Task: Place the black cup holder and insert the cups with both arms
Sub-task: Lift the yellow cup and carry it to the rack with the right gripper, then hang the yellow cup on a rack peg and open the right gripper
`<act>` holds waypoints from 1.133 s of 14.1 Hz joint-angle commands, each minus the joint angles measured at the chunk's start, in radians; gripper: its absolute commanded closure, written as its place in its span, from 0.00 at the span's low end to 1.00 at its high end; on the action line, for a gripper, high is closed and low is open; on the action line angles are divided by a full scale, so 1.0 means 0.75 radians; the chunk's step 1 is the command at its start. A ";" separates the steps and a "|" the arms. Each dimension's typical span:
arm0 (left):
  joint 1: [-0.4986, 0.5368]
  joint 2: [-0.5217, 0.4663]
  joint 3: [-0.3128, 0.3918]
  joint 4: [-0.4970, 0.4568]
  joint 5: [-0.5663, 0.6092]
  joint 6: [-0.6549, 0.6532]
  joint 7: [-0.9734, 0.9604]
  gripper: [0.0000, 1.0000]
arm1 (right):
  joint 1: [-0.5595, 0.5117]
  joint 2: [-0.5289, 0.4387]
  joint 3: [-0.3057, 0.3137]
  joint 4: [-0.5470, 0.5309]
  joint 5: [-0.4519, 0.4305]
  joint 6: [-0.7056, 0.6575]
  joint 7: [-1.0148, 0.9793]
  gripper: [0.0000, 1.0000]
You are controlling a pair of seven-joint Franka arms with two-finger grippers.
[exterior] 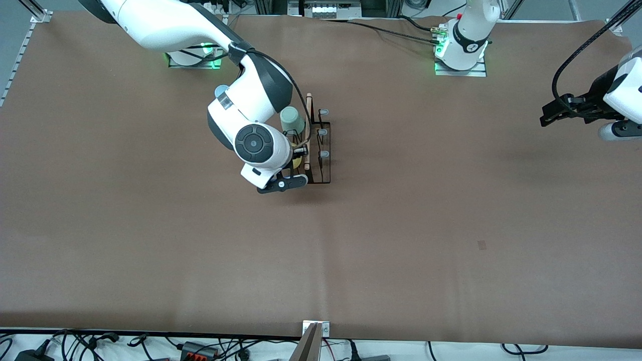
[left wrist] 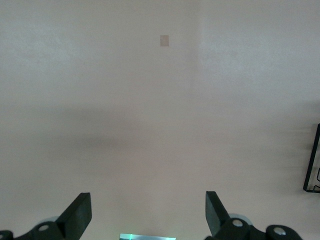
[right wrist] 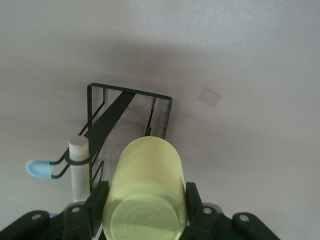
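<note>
While I watch from my station, I count one black cup holder standing toward the worktop's robot-side edge and nearer the right arm's end, with three cups in sight. One mint green cup sits upturned on the holder, and one yellow cup is clamped in the right gripper's fingers over the holder, beside its wooden handle. The left gripper waits, fingers apart, over bare worktop at its own end.

High front view, close wrist views; all share black cup holder
</note>
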 commanded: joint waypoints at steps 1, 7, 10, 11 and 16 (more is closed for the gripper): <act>-0.001 -0.013 -0.003 0.006 0.003 -0.021 -0.011 0.00 | -0.002 -0.020 -0.001 -0.079 -0.025 0.071 0.032 0.65; -0.001 -0.013 -0.003 0.006 0.003 -0.021 -0.011 0.00 | 0.004 -0.016 -0.001 -0.092 -0.079 0.073 0.069 0.62; -0.001 -0.013 -0.003 0.006 0.003 -0.021 -0.011 0.00 | 0.004 -0.014 -0.001 -0.085 -0.079 0.071 0.204 0.00; -0.001 -0.013 -0.003 0.006 0.003 -0.021 -0.009 0.00 | 0.004 -0.018 0.001 -0.083 -0.077 0.065 0.235 0.00; -0.001 -0.013 -0.003 0.006 0.003 -0.021 -0.011 0.00 | -0.038 -0.139 -0.003 -0.077 -0.079 0.018 0.239 0.00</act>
